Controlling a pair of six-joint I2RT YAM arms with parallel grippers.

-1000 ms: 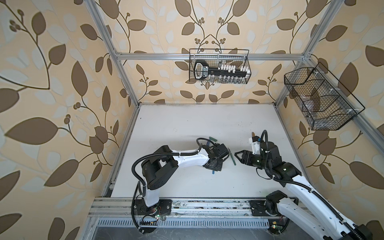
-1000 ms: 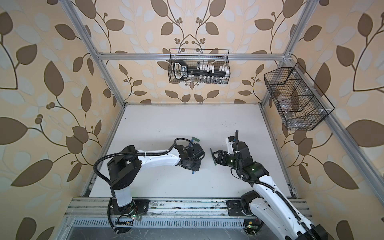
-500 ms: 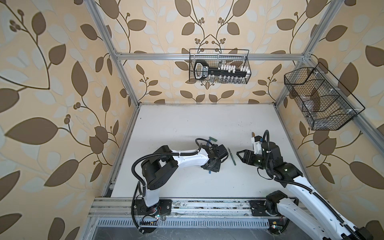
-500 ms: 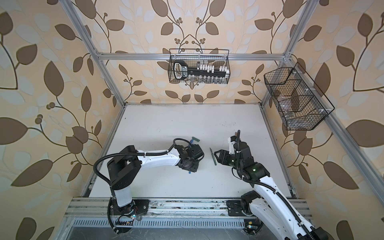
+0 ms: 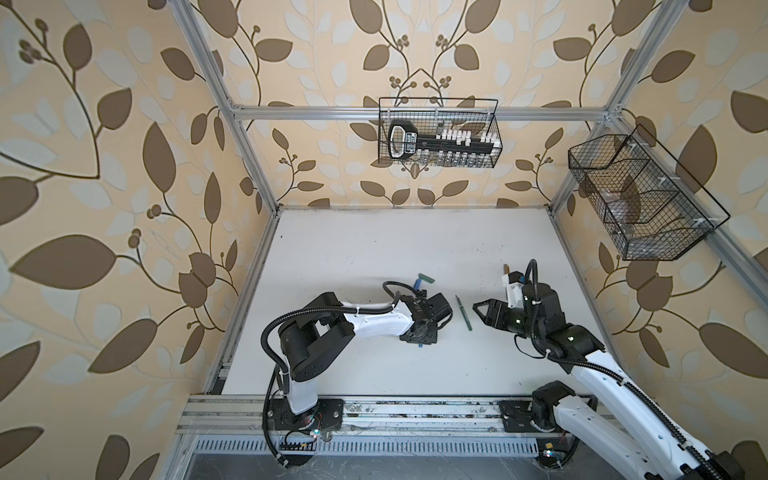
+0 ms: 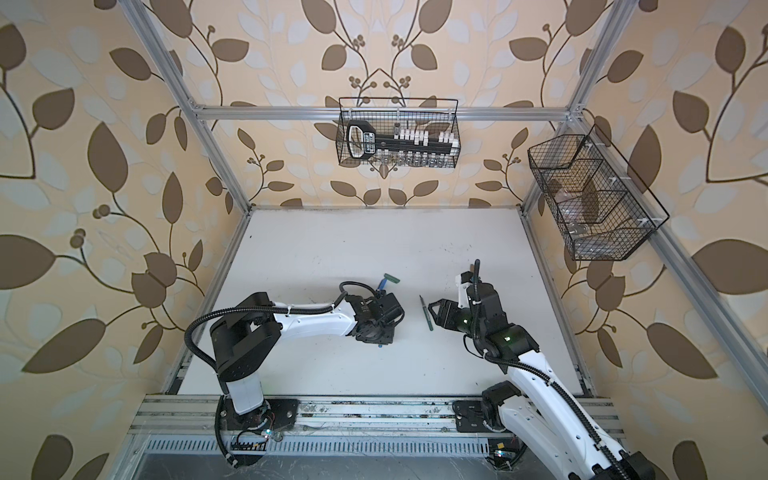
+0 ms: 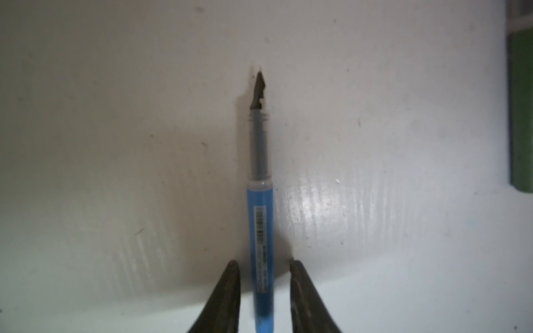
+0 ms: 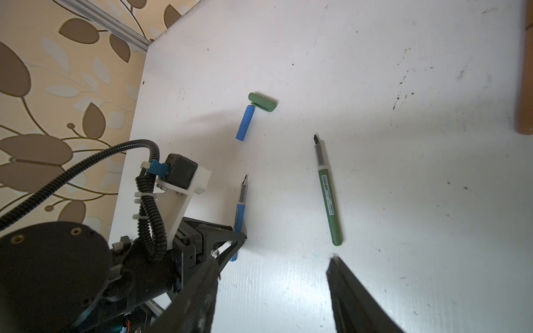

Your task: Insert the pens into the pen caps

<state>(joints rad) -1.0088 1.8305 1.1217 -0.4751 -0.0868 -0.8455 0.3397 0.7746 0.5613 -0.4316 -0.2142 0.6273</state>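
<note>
A blue pen point(image 7: 259, 219) lies on the white table point(image 5: 374, 249), dark tip pointing away. My left gripper point(image 7: 264, 263) straddles its barrel, jaws narrowly open with a thin gap on each side. In both top views the gripper body hides most of this pen point(image 5: 420, 344). The green pen point(image 5: 464, 312) point(image 8: 328, 199) lies uncapped between the two grippers. My right gripper point(image 5: 480, 316) point(image 8: 274, 256) stands open and empty just right of it. The blue cap point(image 8: 244, 122) and green cap point(image 8: 263, 101) lie touching, farther back. An orange-brown barrel point(image 8: 525, 72) shows at the frame edge.
A wire basket point(image 5: 438, 133) with a black tool hangs on the back wall. Another wire basket point(image 5: 640, 199) hangs on the right wall. Aluminium frame posts border the table. The left arm's base point(image 5: 332, 416) sits at the front left.
My left gripper has shifted slightly left, off the green pen, and its jaws have widened a little around the blue pen. The right gripper has drawn back a little to the right.
</note>
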